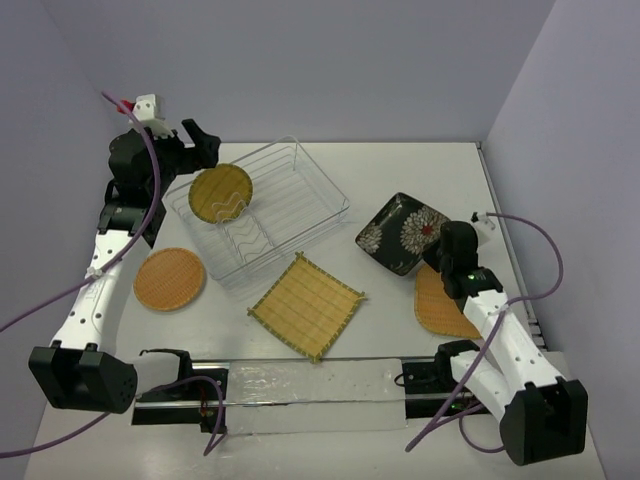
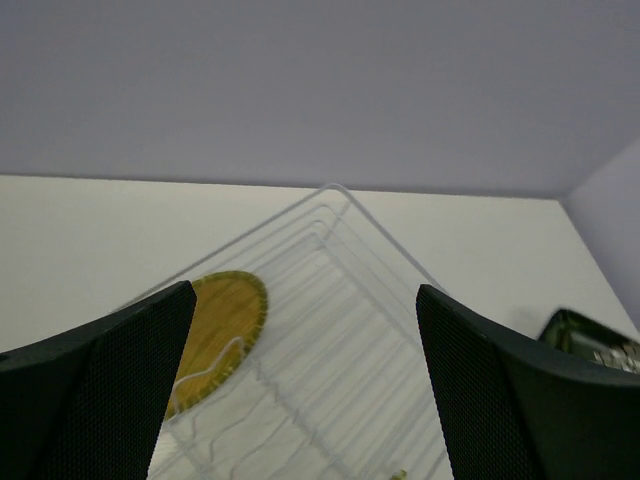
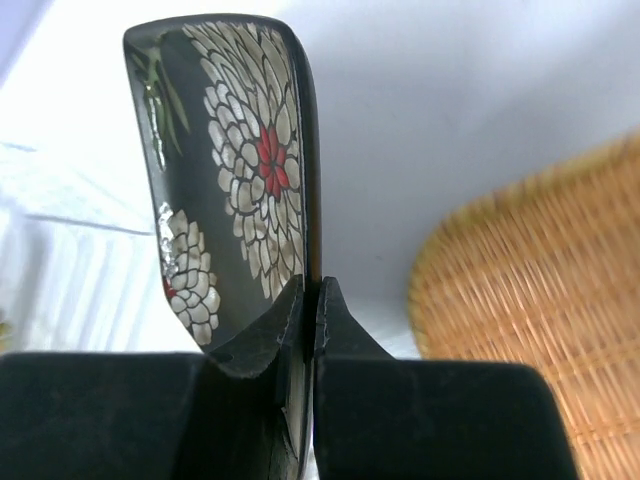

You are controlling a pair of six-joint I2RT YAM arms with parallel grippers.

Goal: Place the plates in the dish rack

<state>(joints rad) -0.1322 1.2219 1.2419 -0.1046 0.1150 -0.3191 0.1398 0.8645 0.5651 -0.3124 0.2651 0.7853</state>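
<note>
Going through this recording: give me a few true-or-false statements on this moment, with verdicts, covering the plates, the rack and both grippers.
1. The right gripper is shut on the black flowered plate. True.
2. The left gripper holds a plate. False: it is open and empty, near the dish rack.
3. A round woven plate sits inside the dish rack. True.
4. The yellow bamboo plate is in the dish rack. False: it lies on the table, outside it.

A robotics lab cell: bare lilac walls (image 1: 320, 70) rise just beyond the left pincer (image 1: 212, 146), enclosing a white bench (image 1: 400, 170) with two cabled arms (image 1: 95, 290).
</note>
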